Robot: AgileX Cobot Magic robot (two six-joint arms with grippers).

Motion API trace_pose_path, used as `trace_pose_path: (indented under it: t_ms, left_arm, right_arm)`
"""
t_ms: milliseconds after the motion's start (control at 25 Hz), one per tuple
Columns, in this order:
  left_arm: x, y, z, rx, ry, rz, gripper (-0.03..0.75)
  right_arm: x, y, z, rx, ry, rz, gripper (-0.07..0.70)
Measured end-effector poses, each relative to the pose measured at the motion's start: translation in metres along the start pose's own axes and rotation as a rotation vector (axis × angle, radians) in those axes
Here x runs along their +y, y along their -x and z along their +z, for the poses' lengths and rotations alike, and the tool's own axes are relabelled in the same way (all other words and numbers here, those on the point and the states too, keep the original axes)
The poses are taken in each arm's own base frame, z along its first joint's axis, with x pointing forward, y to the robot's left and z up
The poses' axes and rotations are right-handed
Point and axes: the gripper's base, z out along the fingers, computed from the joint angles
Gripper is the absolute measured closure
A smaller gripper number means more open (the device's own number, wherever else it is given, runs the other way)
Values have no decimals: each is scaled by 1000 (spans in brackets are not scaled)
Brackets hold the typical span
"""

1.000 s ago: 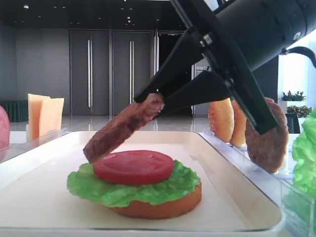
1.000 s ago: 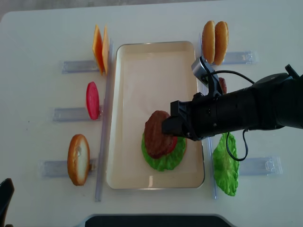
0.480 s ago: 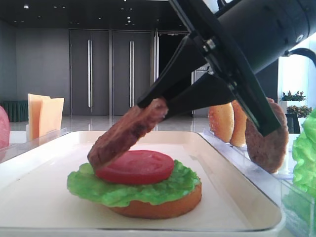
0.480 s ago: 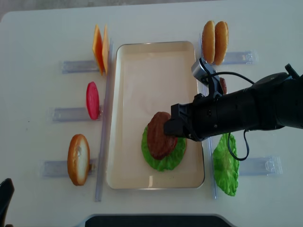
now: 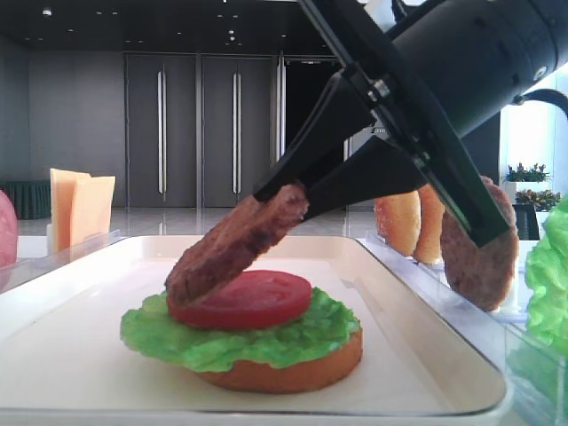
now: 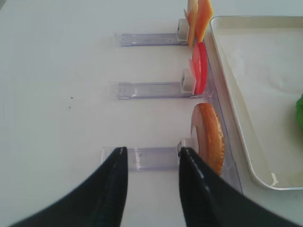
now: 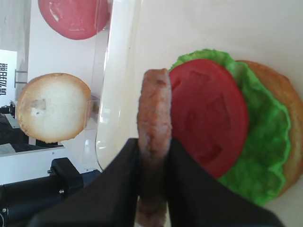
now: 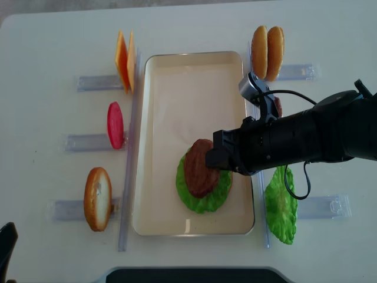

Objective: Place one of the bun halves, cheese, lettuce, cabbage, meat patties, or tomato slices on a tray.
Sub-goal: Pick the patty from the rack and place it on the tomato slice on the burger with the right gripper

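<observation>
Two patties [image 5: 235, 244], four buns [image 8: 97, 198]

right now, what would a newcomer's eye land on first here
First, the right gripper: its black fingers are shut on a tilted meat patty, whose low edge is at the tomato slice. Below sits a half-built burger in the cream tray: tomato on lettuce on a bun half. Around the tray, spare cheese, buns and lettuce stand in clear racks.

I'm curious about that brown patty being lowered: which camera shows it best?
The low side view: the patty hangs tilted over the tomato slice. The right wrist view shows only its edge between the jaws; the overhead shows it partly hidden; the left wrist view, nothing.
</observation>
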Motion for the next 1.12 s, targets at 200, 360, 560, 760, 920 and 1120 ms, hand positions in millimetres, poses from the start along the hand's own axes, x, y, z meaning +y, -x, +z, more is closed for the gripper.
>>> trace_pose_path:
  t_ms: [200, 360, 560, 760, 920, 1120]
  left_arm:
    - [0, 0, 0, 0, 0, 0, 433]
    - [0, 0, 0, 0, 0, 0, 433]
    - [0, 0, 0, 0, 0, 0, 433]
    - [0, 0, 0, 0, 0, 0, 433]
    - [0, 0, 0, 0, 0, 0, 433]
    - [0, 0, 0, 0, 0, 0, 433]
  right_arm:
    - [0, 0, 0, -1, -2, -1, 513]
    - [0, 0, 0, -1, -2, -1, 513]
    - [0, 0, 0, -1, -2, -1, 469]
    - [0, 0, 0, -2, -4, -1, 278]
    - [0, -1, 1, 1, -4, -3, 150]
    - [1, -1, 1, 2, -3, -3, 61]
